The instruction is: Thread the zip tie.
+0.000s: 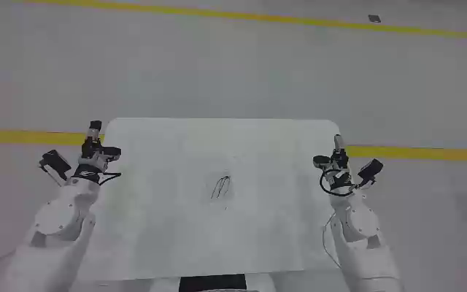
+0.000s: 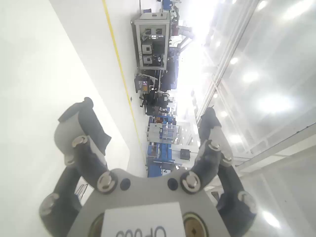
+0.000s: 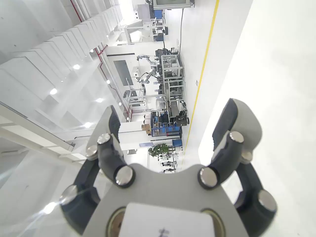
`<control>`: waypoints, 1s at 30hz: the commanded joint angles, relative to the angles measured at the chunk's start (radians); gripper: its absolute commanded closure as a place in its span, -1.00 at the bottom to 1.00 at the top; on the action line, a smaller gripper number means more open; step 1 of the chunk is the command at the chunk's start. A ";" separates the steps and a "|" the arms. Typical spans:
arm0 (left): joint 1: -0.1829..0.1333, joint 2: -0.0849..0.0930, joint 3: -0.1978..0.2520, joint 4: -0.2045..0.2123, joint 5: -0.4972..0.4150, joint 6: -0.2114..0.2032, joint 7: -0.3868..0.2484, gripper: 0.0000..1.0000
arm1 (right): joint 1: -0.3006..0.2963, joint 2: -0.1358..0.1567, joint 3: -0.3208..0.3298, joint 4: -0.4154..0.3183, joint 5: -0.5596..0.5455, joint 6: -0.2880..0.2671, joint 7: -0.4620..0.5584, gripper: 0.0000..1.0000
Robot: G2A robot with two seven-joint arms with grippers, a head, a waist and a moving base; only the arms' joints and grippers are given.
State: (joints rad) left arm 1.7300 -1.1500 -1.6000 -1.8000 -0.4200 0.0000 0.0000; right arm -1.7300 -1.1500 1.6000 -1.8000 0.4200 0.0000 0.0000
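- Top view: the zip tie (image 1: 221, 187) lies on the table (image 1: 277, 146) near its middle, well apart from both grippers.
- It shows as thin dark strands bunched in a narrow loop. Its long axis runs from the near edge toward the far edge, with the far end leaning slightly to the robot's right.
- Which end carries the head is too small to tell.
- The left gripper (image 1: 95, 131) sits at the table's left edge, toward the far corner, and points away from the robot.
- In the left wrist view its fingers (image 2: 81, 124) stand spread wide with nothing between them. The table edge lies beside one finger.
- The right gripper (image 1: 338, 142) sits at the table's right edge, roughly level with the left one, and also points away from the robot.
- In the right wrist view its fingers (image 3: 232, 119) are likewise parted — bare, no strand in the gap.
- A yellow floor line (image 1: 408, 152) runs out from behind the table on either side.
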 commanded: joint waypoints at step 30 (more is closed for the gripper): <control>-0.016 0.019 0.096 -0.119 0.391 0.008 -0.260 -1.00 | 0.000 0.000 0.000 0.000 0.000 0.000 0.000 -1.00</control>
State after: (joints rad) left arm 1.7234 -1.1327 -1.5152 -1.9118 -0.0902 -0.0112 -0.2161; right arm -1.7300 -1.1500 1.6000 -1.8000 0.4200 0.0000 0.0000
